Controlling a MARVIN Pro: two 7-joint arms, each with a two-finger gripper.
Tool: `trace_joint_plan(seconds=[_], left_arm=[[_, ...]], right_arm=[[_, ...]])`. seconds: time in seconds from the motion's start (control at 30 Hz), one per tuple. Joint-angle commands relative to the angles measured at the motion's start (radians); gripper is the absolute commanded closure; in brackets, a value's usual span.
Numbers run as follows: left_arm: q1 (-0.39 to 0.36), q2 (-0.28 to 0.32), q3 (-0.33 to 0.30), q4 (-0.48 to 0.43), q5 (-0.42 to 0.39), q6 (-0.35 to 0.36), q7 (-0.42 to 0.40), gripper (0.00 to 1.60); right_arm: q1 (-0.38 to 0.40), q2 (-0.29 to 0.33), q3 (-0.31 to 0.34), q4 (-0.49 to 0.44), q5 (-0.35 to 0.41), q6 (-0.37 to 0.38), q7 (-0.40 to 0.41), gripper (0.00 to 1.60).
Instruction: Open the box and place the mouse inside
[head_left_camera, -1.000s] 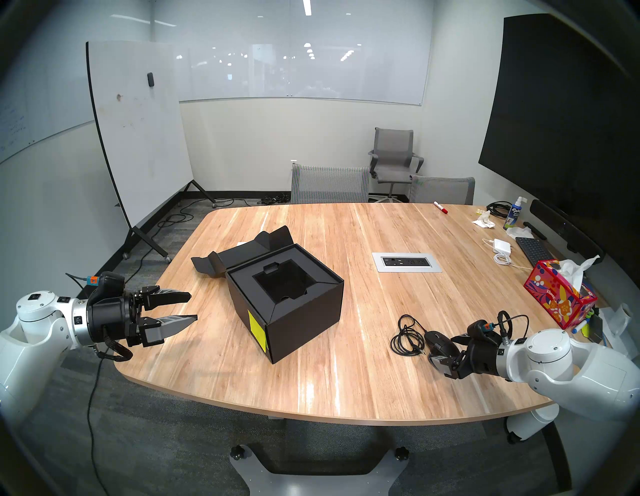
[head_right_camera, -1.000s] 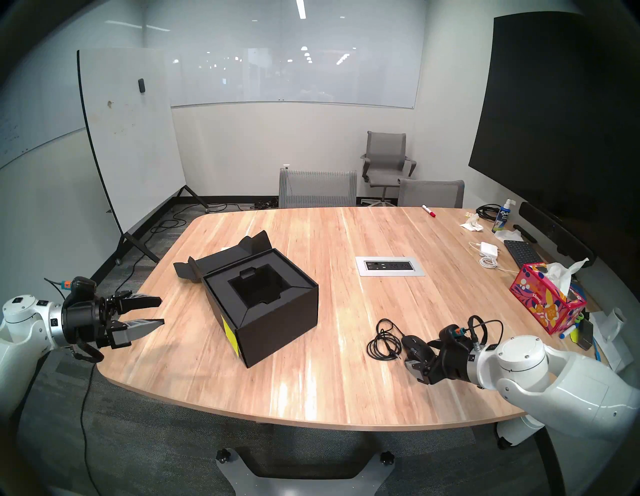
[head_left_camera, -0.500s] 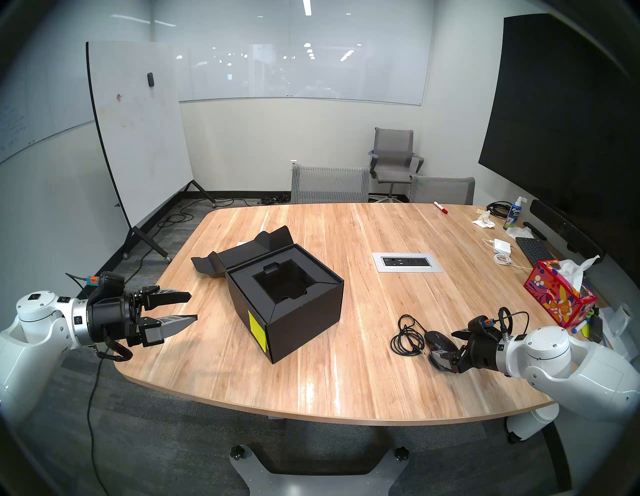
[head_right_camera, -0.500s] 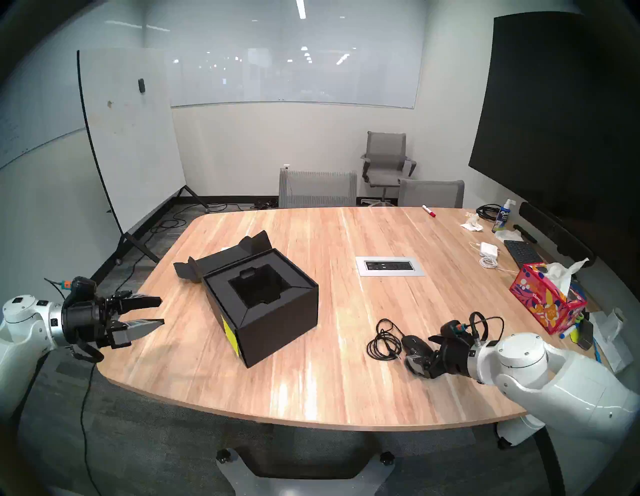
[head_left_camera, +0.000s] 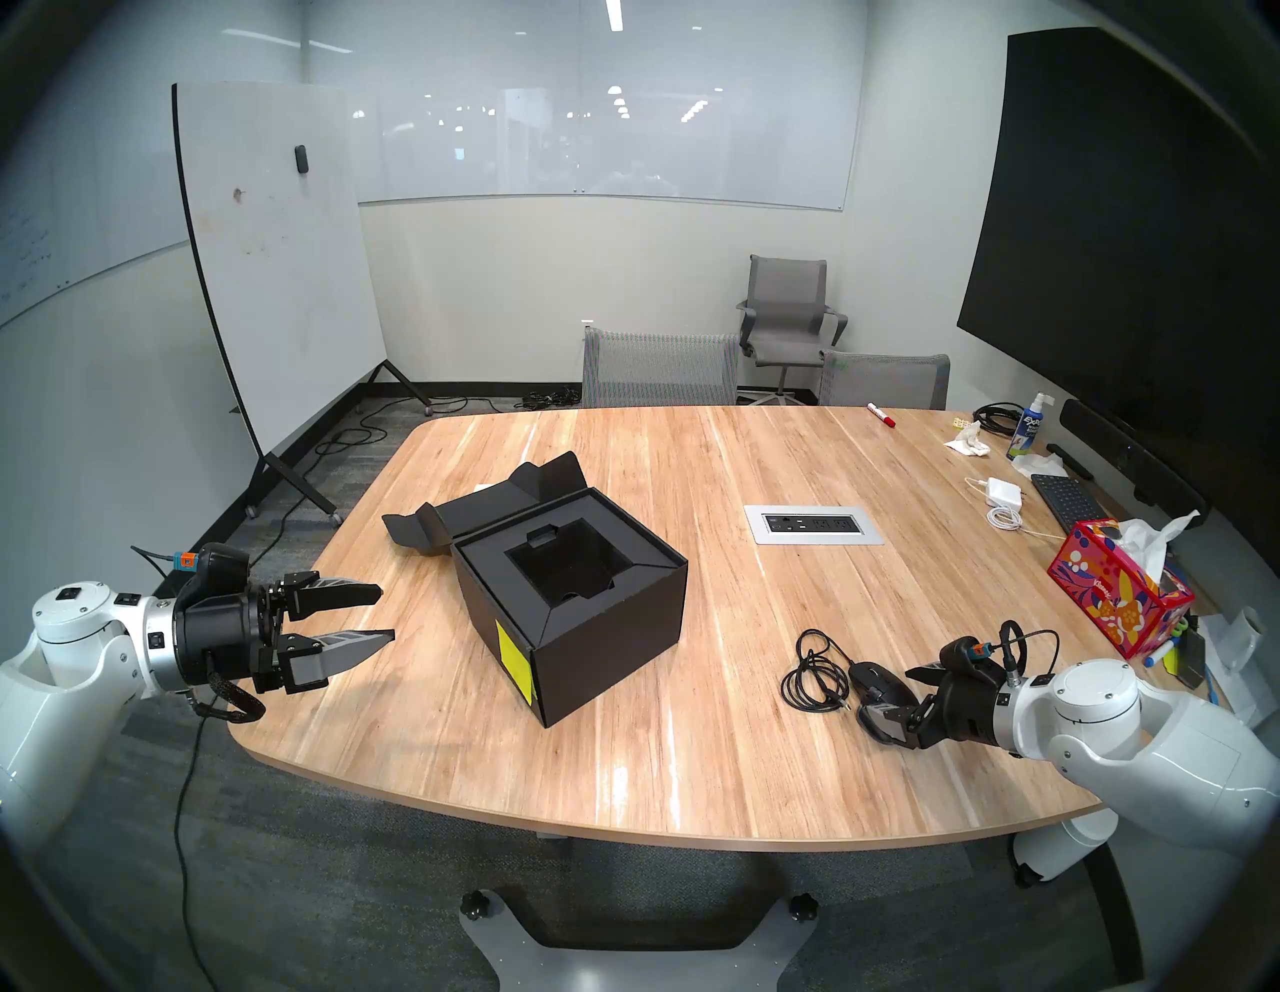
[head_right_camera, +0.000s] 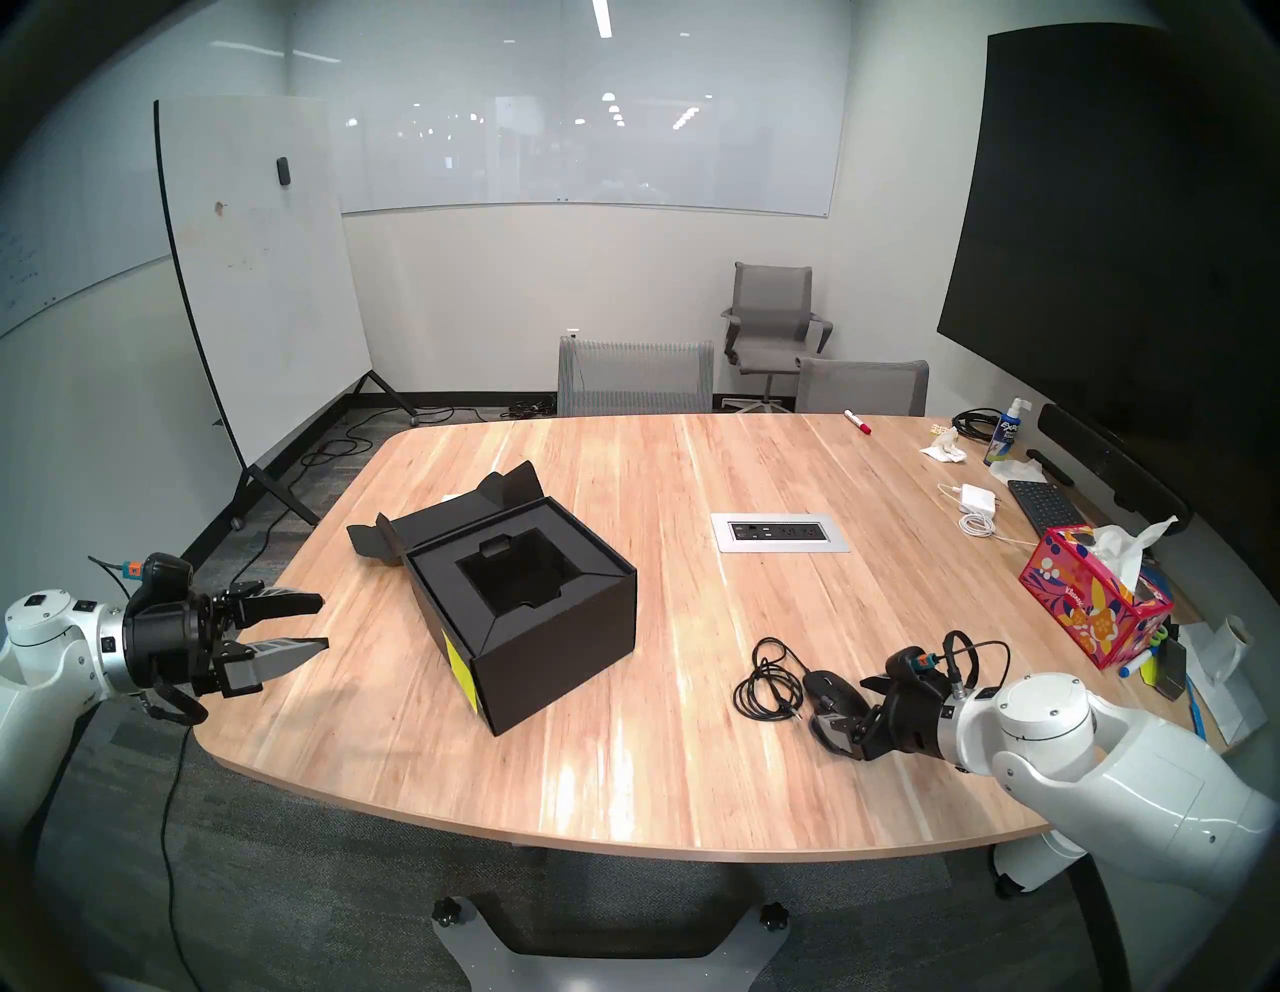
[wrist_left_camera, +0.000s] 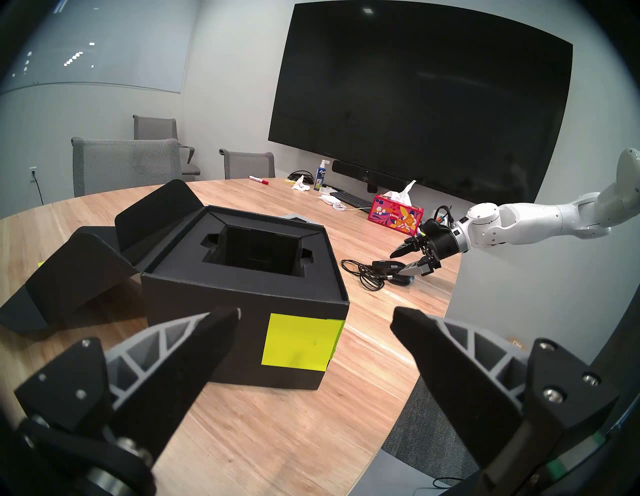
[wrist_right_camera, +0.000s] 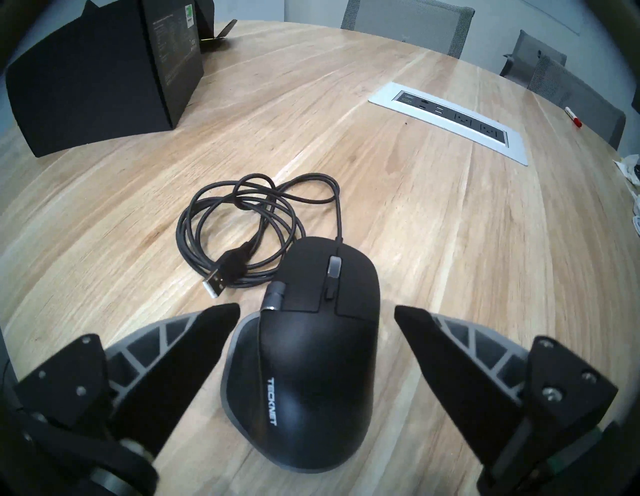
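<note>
Right gripper (wrist_right_camera: 317, 313): you have it spread wide and holding nothing, low over the table (head_left_camera: 692, 727) near its front-right edge; one finger stands on each side of the mouse's rear half, with a gap on both sides.
Mouse (wrist_right_camera: 304, 350): it lies flat on the table between those fingers, long axis in line with the gripper; its rear faces your right wrist, and its wheel end points away toward the table's middle.
Cable (wrist_right_camera: 249, 221): it leaves the mouse's far end and lies coiled just beyond and to the left, the plug tip beside the mouse's left flank.
Left gripper (head_left_camera: 384, 613): you have it wide and empty, above the table's front-left edge, pointing at the box and well apart from it.
Box (head_left_camera: 575, 609): it stands left of the table's middle, one corner toward the front edge; a yellow note (head_left_camera: 514, 658) sits on that corner.
Lid (head_left_camera: 485, 509): it is folded back flat toward the far-left edge; the recess in the insert faces up.
Open room: bare wood lies between mouse and box; the outlet plate (head_left_camera: 814, 524) sits farther back.
</note>
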Motion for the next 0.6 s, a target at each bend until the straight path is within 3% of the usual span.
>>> trace_joint_plan(seconds=[0.0,0.37,0.4,0.53,0.57], left_arm=[[0.000,-0.002,-0.010,-0.005,-0.003,0.002,0.003,0.00],[0.000,-0.002,-0.010,-0.005,-0.003,0.002,0.003,0.00],[0.000,-0.002,-0.010,-0.005,-0.003,0.002,0.003,0.00],[0.000,-0.002,-0.010,-0.005,-0.003,0.002,0.003,0.00],[0.000,-0.002,-0.010,-0.005,-0.003,0.002,0.003,0.00]], right_arm=[[0.033,-0.023,-0.012,0.007,-0.019,-0.011,0.008,0.00],[0.048,-0.055,-0.030,0.027,-0.040,-0.014,0.022,0.04],[0.048,-0.057,-0.030,0.027,-0.042,-0.013,0.022,0.63],[0.045,-0.064,-0.030,0.029,-0.049,-0.016,0.018,1.60],[0.045,-0.064,-0.030,0.029,-0.049,-0.016,0.018,1.60]])
